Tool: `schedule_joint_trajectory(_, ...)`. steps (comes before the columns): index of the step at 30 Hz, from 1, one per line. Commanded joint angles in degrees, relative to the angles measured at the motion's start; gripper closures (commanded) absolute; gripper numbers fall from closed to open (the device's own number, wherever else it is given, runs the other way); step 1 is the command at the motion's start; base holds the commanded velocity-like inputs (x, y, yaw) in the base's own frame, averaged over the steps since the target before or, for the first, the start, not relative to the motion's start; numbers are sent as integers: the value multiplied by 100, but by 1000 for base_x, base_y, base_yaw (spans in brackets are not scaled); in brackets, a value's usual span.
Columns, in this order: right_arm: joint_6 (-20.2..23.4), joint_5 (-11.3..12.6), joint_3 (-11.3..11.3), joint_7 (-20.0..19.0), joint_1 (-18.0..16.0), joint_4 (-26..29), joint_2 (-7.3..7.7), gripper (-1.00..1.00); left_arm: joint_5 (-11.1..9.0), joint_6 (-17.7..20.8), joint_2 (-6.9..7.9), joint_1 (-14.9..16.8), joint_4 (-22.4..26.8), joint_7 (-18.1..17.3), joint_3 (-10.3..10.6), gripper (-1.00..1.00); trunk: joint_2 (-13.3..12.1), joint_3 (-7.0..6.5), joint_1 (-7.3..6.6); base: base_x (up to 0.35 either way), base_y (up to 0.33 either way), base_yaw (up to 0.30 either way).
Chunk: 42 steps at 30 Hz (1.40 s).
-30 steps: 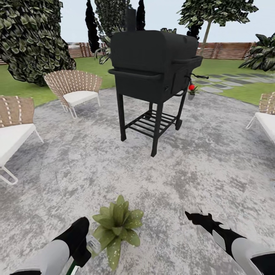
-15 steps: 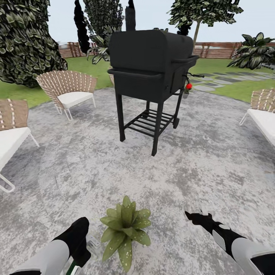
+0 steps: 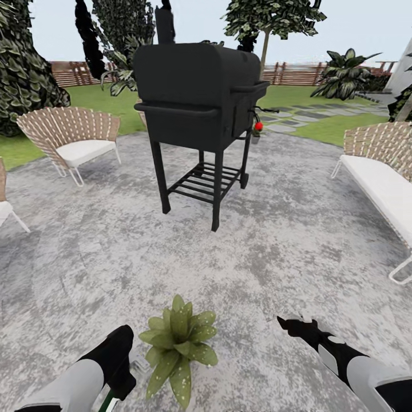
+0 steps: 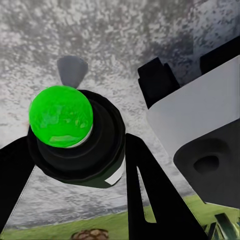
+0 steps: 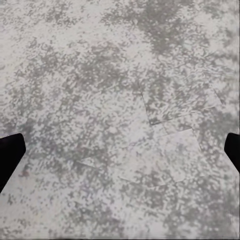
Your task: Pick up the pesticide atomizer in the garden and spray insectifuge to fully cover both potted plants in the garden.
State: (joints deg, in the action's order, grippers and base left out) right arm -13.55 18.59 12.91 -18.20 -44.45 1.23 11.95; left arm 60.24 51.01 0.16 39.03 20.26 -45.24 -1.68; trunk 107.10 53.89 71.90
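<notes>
The left gripper [image 4: 75,165] has its jaws clamped on the pesticide atomizer [image 4: 80,145], a dark bottle seen end-on with a bright green ball at its tip. In the head view it sits just beside one potted plant [image 3: 177,343] on the grey patio [image 3: 286,252]. The right gripper [image 3: 294,323], on the plant's other side, hangs empty, jaws spread wide over bare paving. Beyond the plant stands a black grill [image 3: 197,103].

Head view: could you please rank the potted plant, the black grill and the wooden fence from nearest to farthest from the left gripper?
1. Potted plant, on the patio right beside the left gripper.
2. Black grill, mid-patio, ahead.
3. Wooden fence, beyond the lawn, at the back.
</notes>
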Motion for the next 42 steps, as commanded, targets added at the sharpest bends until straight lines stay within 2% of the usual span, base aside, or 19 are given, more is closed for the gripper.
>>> schedule_joint_trajectory(1,-16,61,45,-26,-5,-9,0,-100,58,14,0,-1,13,-55,-17,100,2,7,-1,0,0,-250)
schedule_joint_trajectory(7,-16,58,45,-26,-3,-9,0,-100,58,14,-6,-1,13,-55,-17,100,2,22,-1,0,20,-192)
schedule_joint_trajectory(16,-21,57,52,-16,-3,-9,-8,-100,58,14,-1,-1,13,-54,-25,100,2,29,-1,-50,281,-37)
schedule_joint_trajectory(35,-16,65,45,-26,-6,-9,2,-100,52,14,-4,-1,14,-55,-26,100,2,33,-1,-173,235,-263)
schedule_joint_trajectory(42,-16,67,43,-26,-4,-9,4,-100,44,14,-2,-1,37,-54,-34,100,2,33,-1,-55,225,-271)
